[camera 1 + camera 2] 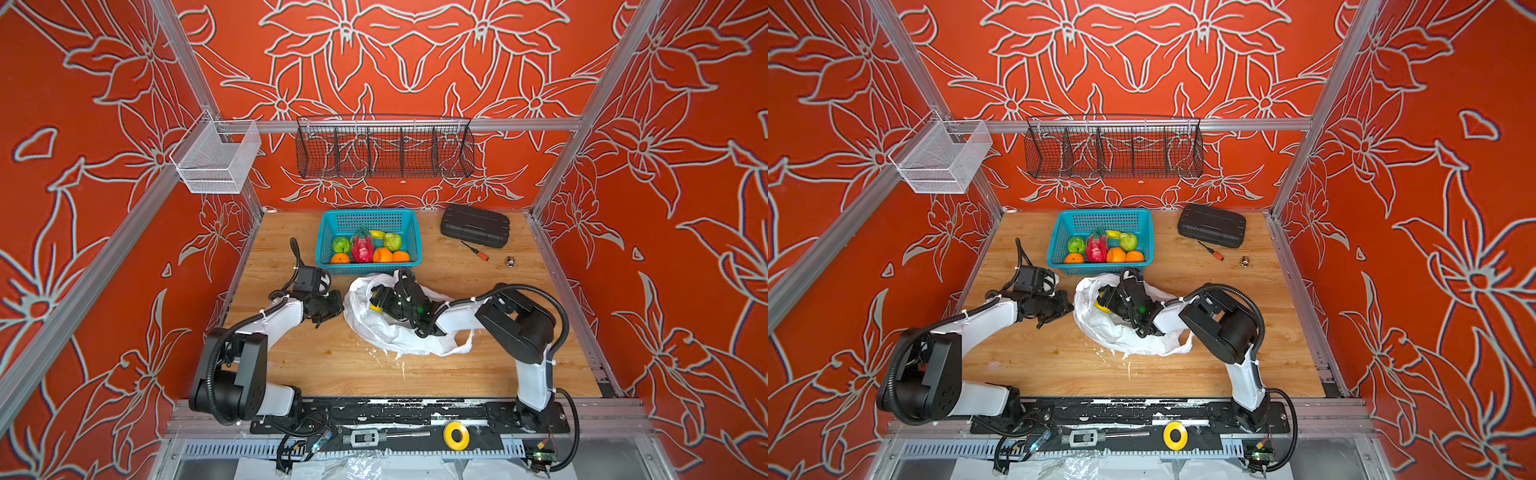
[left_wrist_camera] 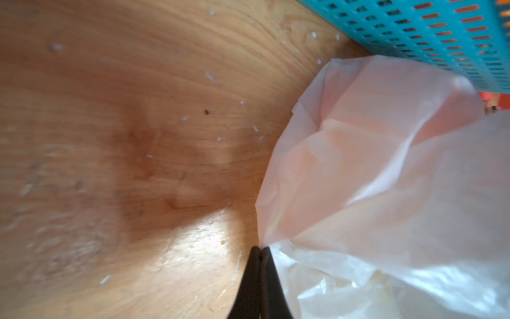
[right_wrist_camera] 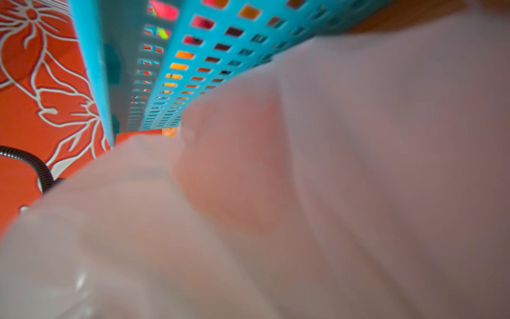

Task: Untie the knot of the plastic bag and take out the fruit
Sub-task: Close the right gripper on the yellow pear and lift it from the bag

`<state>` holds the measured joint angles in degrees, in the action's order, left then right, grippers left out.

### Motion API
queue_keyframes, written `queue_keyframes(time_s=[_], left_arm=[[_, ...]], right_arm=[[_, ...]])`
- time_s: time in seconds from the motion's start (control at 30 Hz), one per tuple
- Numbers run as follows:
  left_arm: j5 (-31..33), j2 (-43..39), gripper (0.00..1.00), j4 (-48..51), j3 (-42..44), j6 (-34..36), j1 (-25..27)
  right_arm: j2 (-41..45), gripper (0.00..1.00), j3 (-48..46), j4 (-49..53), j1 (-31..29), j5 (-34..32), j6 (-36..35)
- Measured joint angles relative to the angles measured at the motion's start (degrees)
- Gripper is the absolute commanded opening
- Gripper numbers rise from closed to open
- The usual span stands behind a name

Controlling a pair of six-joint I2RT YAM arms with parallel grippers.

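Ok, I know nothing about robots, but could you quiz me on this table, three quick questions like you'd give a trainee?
1. True or false: the plastic bag is tied shut.
2. What colour is the fruit by the right gripper inside the bag? A orange, B yellow, C green.
3. Name the tool lying on the table next to the black case.

Key:
1. False: its mouth gapes and the right gripper reaches in.
2. B.
3. The screwdriver.
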<state>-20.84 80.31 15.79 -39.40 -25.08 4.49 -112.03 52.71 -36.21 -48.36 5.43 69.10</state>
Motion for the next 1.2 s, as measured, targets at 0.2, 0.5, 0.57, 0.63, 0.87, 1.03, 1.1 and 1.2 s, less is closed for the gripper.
queue_keyframes(time_s=[0.2, 0.5, 0.57, 0.63, 0.87, 1.03, 1.1, 1.2], left_arm=[[1.7, -0.2, 0.0, 0.8, 0.0, 0.0, -0.1], [-2.2, 0.0, 0.0, 1.2, -0.9, 0.0, -0.1], [-2.9, -0.1, 0.0, 1.2, -1.3, -0.1, -0.1], [-3.1, -0.5, 0.0, 1.3, -1.6, -0.3, -0.1], [-1.2, -0.9, 0.0, 3.0, -3.7, -0.4, -0.1], [1.0, -0.9, 0.0, 3.7, -3.8, -0.4, -0.1], [1.9, -0.9, 0.0, 4.1, -3.8, -0.4, -0.1], [3.3, -0.9, 0.0, 4.8, -3.8, -0.4, -0.1]], right_arm=[[3.5, 0.64, -3.2, 0.3, 0.5, 0.0, -1.0], [11.0, 0.63, -4.4, 4.1, -0.6, 2.1, -7.3], [12.8, 0.63, -5.3, 5.2, -1.4, 2.4, -9.0], [14.0, 0.63, -5.9, 6.5, -2.5, 2.5, -11.1], [15.7, 0.64, -7.2, 11.6, -7.2, 2.3, -18.3], [21.2, 0.64, -10.1, 13.7, -8.0, 1.5, -21.5], [23.8, 0.64, -10.3, 14.2, -8.0, 1.0, -22.8], [27.6, 0.64, -10.3, 14.6, -8.0, 0.8, -24.4]])
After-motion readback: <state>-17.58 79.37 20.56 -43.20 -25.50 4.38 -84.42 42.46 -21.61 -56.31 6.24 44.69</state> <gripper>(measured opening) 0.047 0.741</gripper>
